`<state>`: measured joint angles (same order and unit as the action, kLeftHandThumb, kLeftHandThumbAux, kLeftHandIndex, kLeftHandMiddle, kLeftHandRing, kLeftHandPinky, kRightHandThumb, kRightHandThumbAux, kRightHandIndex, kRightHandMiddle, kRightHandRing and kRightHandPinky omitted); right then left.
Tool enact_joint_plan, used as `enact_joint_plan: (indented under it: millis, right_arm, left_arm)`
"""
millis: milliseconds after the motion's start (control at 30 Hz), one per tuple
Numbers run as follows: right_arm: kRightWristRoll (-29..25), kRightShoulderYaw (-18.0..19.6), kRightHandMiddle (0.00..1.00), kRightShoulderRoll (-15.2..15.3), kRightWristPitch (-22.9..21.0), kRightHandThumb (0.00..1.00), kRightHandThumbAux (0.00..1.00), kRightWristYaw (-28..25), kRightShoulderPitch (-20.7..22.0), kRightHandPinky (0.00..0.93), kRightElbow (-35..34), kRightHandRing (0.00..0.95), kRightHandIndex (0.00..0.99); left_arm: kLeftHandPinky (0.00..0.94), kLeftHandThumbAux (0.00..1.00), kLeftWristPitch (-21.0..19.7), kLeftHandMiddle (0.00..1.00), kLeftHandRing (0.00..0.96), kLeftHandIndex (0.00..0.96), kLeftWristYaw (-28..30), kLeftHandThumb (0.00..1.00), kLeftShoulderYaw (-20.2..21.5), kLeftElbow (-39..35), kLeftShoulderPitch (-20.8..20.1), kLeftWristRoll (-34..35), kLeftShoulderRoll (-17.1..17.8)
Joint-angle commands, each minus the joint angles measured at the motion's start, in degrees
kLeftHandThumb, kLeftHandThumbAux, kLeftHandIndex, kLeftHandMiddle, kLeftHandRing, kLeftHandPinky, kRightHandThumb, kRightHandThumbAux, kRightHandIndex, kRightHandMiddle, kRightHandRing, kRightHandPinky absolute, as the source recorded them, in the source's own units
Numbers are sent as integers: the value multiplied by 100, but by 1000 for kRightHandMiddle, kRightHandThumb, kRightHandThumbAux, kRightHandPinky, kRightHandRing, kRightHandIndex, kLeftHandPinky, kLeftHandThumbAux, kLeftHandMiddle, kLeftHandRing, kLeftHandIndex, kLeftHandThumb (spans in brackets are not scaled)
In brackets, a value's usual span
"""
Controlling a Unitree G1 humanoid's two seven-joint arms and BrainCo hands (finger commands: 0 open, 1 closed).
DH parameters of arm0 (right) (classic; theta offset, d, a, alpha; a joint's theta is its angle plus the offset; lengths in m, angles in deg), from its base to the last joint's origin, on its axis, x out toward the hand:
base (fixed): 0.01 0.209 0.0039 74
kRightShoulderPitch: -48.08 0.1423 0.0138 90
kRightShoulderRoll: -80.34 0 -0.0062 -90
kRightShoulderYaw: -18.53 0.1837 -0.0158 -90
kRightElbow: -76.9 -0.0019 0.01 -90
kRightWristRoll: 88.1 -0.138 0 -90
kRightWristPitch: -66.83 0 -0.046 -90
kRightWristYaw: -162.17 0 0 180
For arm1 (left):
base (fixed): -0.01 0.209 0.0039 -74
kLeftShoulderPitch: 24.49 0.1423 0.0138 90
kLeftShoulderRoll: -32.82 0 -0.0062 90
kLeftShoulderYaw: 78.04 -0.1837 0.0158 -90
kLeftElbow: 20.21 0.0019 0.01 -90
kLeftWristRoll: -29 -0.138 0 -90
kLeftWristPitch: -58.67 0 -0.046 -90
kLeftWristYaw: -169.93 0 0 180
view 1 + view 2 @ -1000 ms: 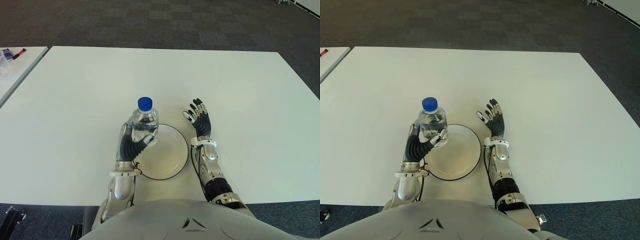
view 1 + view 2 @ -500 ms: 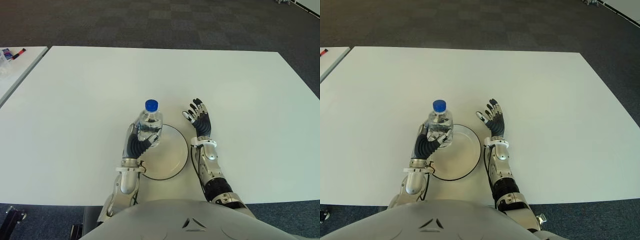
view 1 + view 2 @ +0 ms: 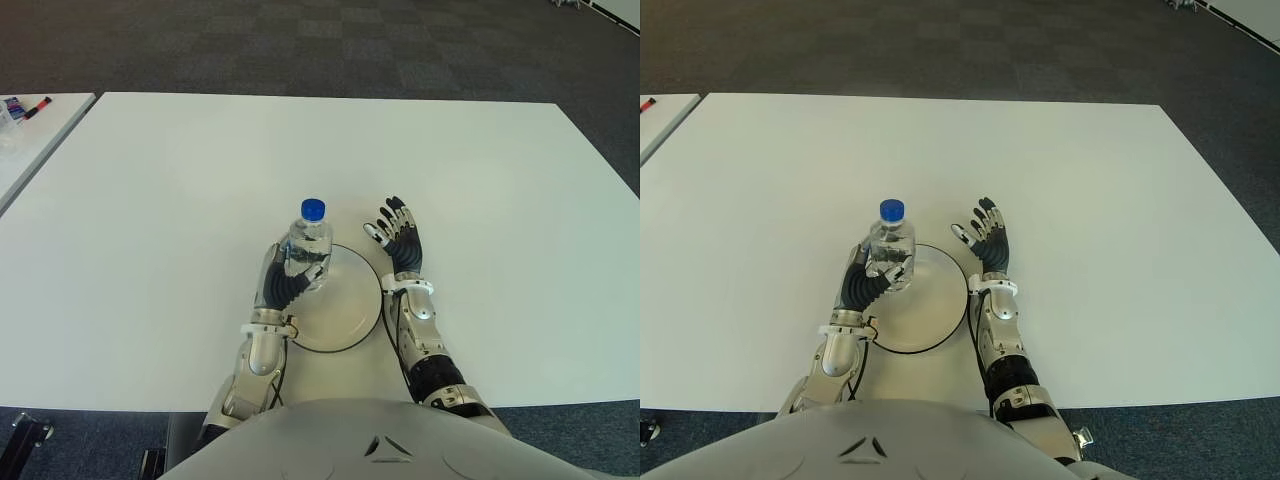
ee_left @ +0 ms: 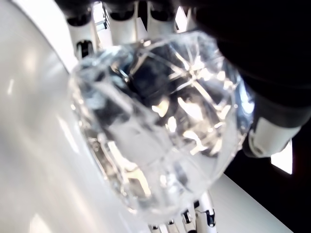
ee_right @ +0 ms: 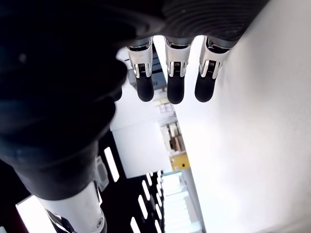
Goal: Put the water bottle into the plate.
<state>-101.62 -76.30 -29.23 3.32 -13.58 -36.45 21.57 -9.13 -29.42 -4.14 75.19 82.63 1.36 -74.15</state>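
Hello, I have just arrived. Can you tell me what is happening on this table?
The robot's left hand grips a clear water bottle with a blue cap, holding it upright over the left edge of a white plate. Whether the bottle already touches the plate cannot be told. The right hand shows open just right of the plate, holding nothing. Everything is on a white table.

No text, label, brand, number or sign is showing legibly anywhere in these views. The water bottle (image 3: 309, 249) is showing only clear plastic and a plain blue cap, with no readable label. The plate (image 3: 352, 300) and the white table (image 3: 480, 180) are carrying no markings.
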Motion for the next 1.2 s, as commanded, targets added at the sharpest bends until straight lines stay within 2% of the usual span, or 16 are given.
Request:
enact_joint_plan:
  millis: [33,400,1200]
  right_arm:
    - [9,-17,114,-871,-179,24,869,83,-180,139,325,108,109]
    - [16,-18,117,-889,-118,32,860,117,-164,145,375,108,108]
    - [40,-25,110,-874,-94,17,871,125,-94,135,494,104,103]
  left_arm:
    - [883,666,51,541,880,402,-103,855,5,336,-125,5,22]
    - [882,666,-27,541,880,403,-72,855,28,548,-235,62,20]
    - [878,667,89,539,879,401,-174,854,105,726,-346,2,46]
